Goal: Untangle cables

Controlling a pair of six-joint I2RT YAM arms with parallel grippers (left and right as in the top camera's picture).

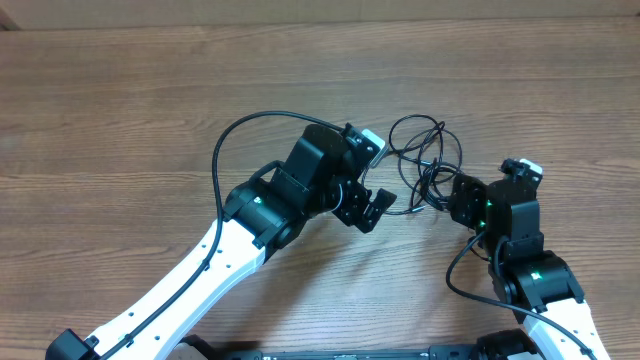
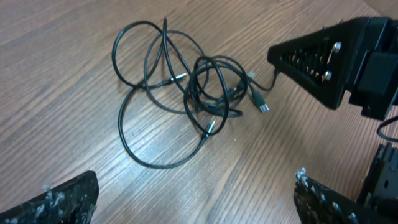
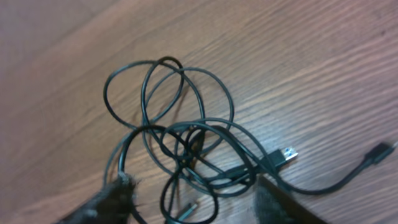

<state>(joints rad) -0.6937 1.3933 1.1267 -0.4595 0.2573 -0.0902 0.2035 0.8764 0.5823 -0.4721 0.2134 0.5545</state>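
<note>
Lying on the wooden table [image 1: 150, 90], the cables [image 1: 430, 165] form one loose tangle of thin black loops between the ends of the two arms, a little right of the table's middle in the overhead view. Several round loops overlap and cross at a tighter bunch near the centre of the tangle. A flat silver plug [image 3: 288, 154] sticks out of the bunch on one side, and a slim pin-shaped plug [image 2: 212, 127] points out from under it. The left gripper [image 2: 196, 200] is released, its fingers spread wide and empty, with the tangle on the table just ahead of them and apart from them. The right gripper [image 3: 196, 198] sits at the opposite edge of the tangle with its jaws parted. A few strands run across the gap between its fingers [image 3: 115, 198], and one strand passes right beside the left-hand finger, but nothing looks pinched.
</note>
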